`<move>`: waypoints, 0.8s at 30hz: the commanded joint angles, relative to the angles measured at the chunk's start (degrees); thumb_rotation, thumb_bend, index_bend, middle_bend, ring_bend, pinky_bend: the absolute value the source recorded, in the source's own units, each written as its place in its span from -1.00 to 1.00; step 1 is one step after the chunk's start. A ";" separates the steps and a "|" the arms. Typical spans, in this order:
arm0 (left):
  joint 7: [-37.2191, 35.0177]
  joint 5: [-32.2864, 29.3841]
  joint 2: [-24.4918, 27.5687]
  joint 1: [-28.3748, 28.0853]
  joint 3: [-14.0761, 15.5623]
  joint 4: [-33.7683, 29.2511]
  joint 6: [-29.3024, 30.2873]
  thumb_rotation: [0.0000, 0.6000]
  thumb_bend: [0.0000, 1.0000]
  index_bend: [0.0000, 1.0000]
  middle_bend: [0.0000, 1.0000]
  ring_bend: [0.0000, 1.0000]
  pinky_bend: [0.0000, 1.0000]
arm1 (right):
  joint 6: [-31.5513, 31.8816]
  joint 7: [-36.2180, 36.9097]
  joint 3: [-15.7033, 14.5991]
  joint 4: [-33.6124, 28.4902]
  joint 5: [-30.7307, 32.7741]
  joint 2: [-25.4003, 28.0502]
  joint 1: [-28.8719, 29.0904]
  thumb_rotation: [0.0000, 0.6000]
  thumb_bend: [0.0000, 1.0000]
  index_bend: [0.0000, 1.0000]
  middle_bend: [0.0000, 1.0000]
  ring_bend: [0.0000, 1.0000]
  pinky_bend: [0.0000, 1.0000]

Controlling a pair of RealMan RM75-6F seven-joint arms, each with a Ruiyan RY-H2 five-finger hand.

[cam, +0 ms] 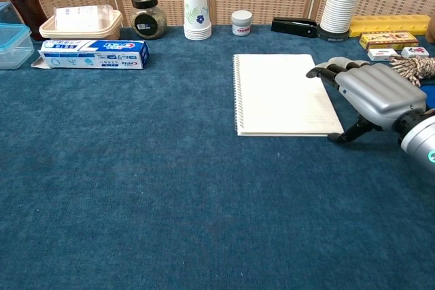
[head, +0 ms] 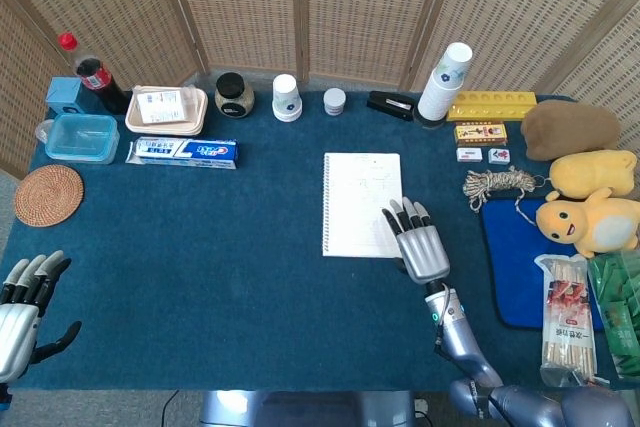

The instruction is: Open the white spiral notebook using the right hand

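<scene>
I have the right hand (cam: 377, 93) at the free right edge of the white spiral notebook (head: 362, 203), fingers spread and empty, thumb low to catch the cover. The notebook lies closed mid-table, toward the far edge, spiral on the left.

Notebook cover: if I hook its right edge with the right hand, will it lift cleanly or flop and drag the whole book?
The white spiral notebook lies flat and thin, so its cover probably bends. The coil runs down its left side, so it should hinge there. Looking light, it may slide on the cloth under the right hand.
</scene>
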 commanded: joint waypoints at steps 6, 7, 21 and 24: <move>-0.98 -0.04 -0.14 0.20 0.06 0.53 0.36 1.00 -0.49 -0.74 -0.91 -0.99 -1.00 | 6.51 7.33 -0.86 8.97 -4.21 -3.45 0.38 1.00 -0.60 -0.69 -0.63 -0.76 -0.70; -1.15 -0.05 -0.18 0.25 0.09 0.65 0.41 1.00 -0.50 -0.74 -0.91 -0.99 -1.00 | 8.05 8.68 -0.79 10.48 -4.88 -4.14 0.44 1.00 -0.60 -0.69 -0.62 -0.75 -0.70; -2.69 0.77 -1.18 0.66 0.59 1.78 1.07 1.00 -0.50 -0.74 -0.91 -0.99 -1.00 | 16.35 20.77 4.23 22.72 -4.43 -13.67 4.32 1.00 -0.61 -0.62 -0.59 -0.67 -0.58; -2.95 0.75 -1.26 0.83 0.56 2.05 1.44 1.00 -0.49 -0.74 -0.91 -0.99 -1.00 | 15.78 20.37 5.05 21.70 -3.86 -13.98 5.38 1.00 -0.62 -0.62 -0.59 -0.67 -0.58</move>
